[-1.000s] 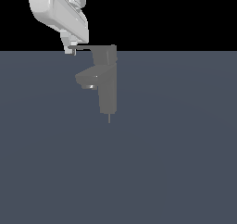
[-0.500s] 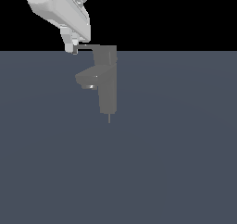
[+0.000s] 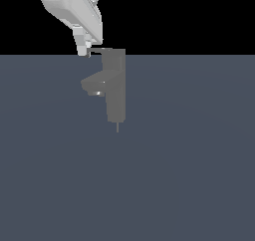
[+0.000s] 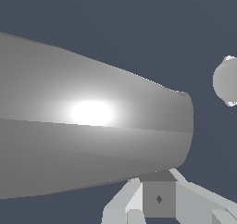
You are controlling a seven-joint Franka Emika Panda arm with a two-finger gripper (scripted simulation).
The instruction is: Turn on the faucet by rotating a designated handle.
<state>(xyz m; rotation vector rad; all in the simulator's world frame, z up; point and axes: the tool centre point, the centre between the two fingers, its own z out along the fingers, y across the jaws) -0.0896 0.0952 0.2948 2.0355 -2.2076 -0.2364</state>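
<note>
The white gripper (image 3: 85, 52) sits right at the pointed tip of the handle (image 3: 98, 50) on top of the grey faucet (image 3: 113, 88). I cannot tell if its fingers are apart or together.

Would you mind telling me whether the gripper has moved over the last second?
Yes: the gripper has drifted slightly toward the exterior view's right, closer to the faucet column.

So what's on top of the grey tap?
A thin flat handle sits on top of the faucet, pointing toward the robot's hand. The hand covers the handle's tip, so contact can't be seen.
</note>
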